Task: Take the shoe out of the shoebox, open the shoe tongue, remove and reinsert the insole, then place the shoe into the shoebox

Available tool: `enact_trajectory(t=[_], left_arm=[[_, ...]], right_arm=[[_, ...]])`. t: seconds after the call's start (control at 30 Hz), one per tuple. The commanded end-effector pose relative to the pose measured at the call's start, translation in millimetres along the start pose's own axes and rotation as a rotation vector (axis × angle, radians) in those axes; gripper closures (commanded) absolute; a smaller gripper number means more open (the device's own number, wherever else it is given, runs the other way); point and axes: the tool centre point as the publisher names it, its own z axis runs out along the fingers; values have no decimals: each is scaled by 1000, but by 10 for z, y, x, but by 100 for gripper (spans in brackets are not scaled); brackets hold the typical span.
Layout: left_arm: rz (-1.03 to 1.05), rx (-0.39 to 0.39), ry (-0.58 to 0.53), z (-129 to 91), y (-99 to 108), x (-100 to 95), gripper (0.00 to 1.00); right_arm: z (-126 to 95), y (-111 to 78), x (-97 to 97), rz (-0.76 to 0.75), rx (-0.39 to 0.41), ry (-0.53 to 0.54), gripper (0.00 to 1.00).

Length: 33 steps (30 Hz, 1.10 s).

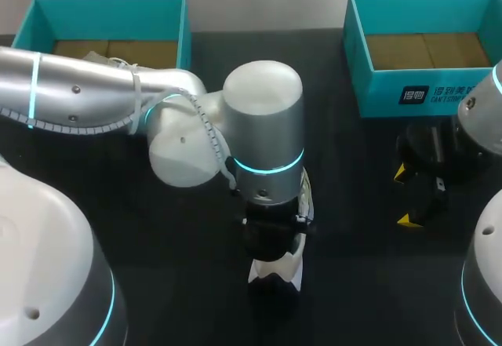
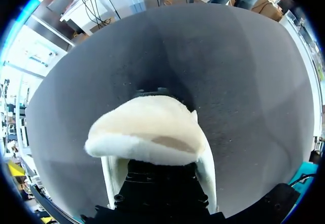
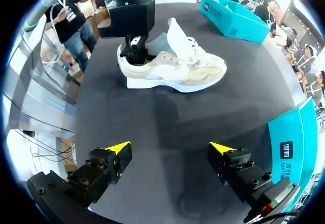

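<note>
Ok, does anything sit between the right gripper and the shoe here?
Nothing visible does. Only bare table lies between the open right gripper and the shoe. The left gripper is at the shoe's heel end, not in between.

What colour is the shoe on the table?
The shoe is off-white, cream with a white sole; the right wrist view shows it best.
</note>
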Motion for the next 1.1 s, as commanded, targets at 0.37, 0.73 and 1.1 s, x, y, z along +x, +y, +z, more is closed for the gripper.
enact_trajectory(t=[0.37,0.73,1.1], left_arm=[[23,-56,-19,-316,-24,-101,100],[14,-110,10,-324,46,-102,100],[-7,-199,72,-380,171,-61,100]], right_arm=[[10,1,10,1,3,-3,0],[10,1,10,1,3,-3,0],[10,1,10,1,3,-3,0]])
